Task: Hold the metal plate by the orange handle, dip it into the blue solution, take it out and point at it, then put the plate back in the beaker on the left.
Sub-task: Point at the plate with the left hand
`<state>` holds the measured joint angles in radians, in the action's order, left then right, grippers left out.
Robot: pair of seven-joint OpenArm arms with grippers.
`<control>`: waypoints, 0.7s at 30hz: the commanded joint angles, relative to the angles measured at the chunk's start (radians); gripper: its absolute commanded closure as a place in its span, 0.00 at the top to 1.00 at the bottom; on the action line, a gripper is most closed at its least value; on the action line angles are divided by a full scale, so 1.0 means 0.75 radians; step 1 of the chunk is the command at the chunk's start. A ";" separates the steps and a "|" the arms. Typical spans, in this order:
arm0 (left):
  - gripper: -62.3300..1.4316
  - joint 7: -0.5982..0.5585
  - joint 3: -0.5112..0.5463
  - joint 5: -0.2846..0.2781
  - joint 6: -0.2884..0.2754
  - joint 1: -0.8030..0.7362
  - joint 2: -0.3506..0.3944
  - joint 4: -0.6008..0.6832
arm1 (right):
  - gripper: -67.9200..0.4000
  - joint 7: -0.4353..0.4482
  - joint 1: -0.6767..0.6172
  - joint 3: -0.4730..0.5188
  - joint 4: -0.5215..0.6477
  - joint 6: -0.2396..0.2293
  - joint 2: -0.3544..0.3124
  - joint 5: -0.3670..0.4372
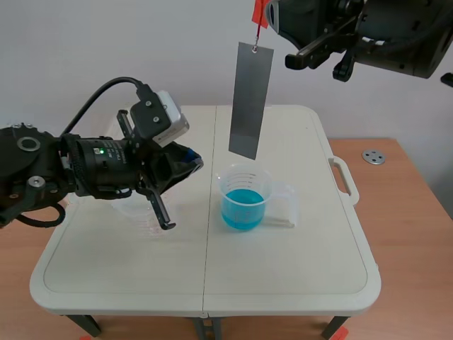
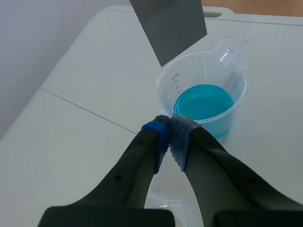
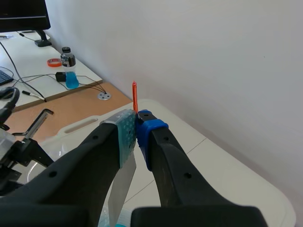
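The right tool (image 3: 136,125) is clamped on the orange handle (image 3: 134,97), the plate (image 1: 250,99) hangs over the blue solution (image 1: 243,209), and the closed left tool (image 2: 170,125) aims toward it, so pointing seems in hand; next, carry it left into the other beaker (image 1: 134,207).

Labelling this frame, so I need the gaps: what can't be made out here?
Scene view: left beaker mostly behind the left arm.
Scene view: orange handle cut by the top edge.
Right wrist view: plate mostly behind the right gripper; wet or dry unclear.
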<state>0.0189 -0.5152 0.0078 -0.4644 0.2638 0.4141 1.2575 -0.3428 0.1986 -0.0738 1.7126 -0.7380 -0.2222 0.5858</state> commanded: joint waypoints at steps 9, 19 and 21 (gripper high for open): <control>0.04 0.001 -0.004 0.052 0.008 0.101 -0.139 -0.068 | 0.02 0.008 0.016 0.001 0.017 -0.010 -0.002 0.038; 0.04 -0.038 -0.004 0.061 0.086 0.111 -0.160 -0.070 | 0.02 0.001 0.016 0.001 0.017 -0.010 -0.003 0.040; 0.04 -0.038 -0.004 0.061 0.116 0.110 -0.160 -0.070 | 0.02 0.001 0.016 0.001 0.017 -0.010 -0.003 0.043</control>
<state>0.0036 -0.5243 0.0605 -0.3859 0.3321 0.2935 1.1900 -0.3573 0.1986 -0.0738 1.7126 -0.7380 -0.2222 0.5961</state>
